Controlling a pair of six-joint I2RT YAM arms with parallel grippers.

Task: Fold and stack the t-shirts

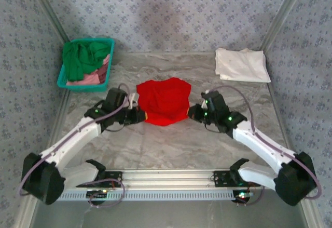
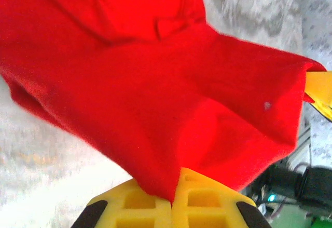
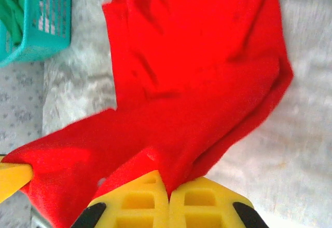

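Top external: my left jaws, right jaws clamped on red t-shirt [image 1: 164, 99] near corners, likely for even fold.

The left arm [image 1: 78, 134] and right arm [image 1: 259, 141] angle inward, elbows flared out to the sides; the left claw [image 1: 138, 115] is pinched tight on the red t-shirt [image 1: 163, 101]; the right claw [image 1: 194, 112] grips its opposite edge.

Four t-shirts (red shirt [image 1: 163, 102], white shirt [image 1: 241, 65], green shirt [image 1: 79, 57], pink shirt [image 1: 96, 77]), one teal basket [image 1: 111, 43], two robot arms: left arm [image 1: 78, 133], right arm [image 1: 262, 144].
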